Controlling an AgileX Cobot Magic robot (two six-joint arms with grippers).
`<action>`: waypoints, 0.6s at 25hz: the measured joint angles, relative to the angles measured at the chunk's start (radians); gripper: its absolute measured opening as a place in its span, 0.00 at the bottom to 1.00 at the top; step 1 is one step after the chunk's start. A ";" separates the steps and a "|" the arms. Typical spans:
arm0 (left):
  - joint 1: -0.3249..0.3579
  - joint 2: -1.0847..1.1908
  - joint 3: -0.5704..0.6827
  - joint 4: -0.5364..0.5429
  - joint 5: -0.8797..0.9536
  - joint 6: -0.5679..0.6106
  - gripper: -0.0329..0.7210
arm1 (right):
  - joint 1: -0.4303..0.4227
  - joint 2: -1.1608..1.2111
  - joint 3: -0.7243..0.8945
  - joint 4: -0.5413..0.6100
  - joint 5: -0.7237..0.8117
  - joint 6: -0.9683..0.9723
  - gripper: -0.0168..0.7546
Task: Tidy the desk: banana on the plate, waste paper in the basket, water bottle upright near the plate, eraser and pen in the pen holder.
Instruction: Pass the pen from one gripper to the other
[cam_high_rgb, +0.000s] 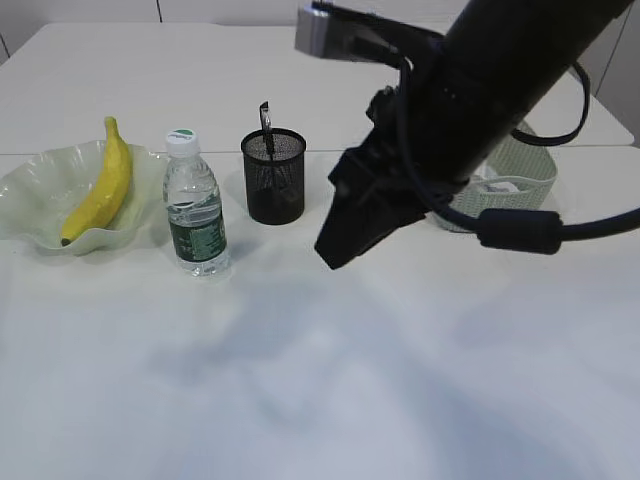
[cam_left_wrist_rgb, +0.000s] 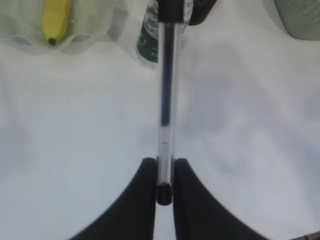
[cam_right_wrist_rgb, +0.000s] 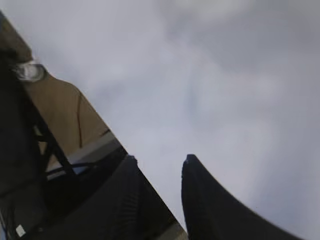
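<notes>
My left gripper (cam_left_wrist_rgb: 164, 172) clenched on pen (cam_left_wrist_rgb: 166, 90), right gripper (cam_right_wrist_rgb: 160, 165) jaws apart and empty, banana (cam_high_rgb: 103, 186) on plate (cam_high_rgb: 30, 190), water bottle (cam_high_rgb: 194, 205) upright beside plate, pen holder (cam_high_rgb: 274, 176) next to it, basket (cam_high_rgb: 525, 170) behind arm.

In the right wrist view a brown floor (cam_right_wrist_rgb: 60, 115) shows at the left. Dark slanted bars (cam_right_wrist_rgb: 47, 140) of some frame cross it. A small round shiny thing (cam_right_wrist_rgb: 29, 71) sits near the top left; I cannot tell what it is. In the exterior view, pale wall panels (cam_high_rgb: 90, 10) with a vertical seam stand far behind.
</notes>
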 joint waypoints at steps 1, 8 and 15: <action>0.000 0.000 0.000 -0.011 -0.007 0.013 0.09 | -0.004 -0.010 0.000 0.038 -0.009 -0.035 0.32; 0.000 0.000 0.000 -0.089 -0.041 0.115 0.09 | -0.060 -0.034 0.000 0.320 -0.041 -0.284 0.32; 0.000 0.000 0.000 -0.215 -0.101 0.267 0.09 | -0.076 -0.030 0.000 0.632 -0.074 -0.520 0.32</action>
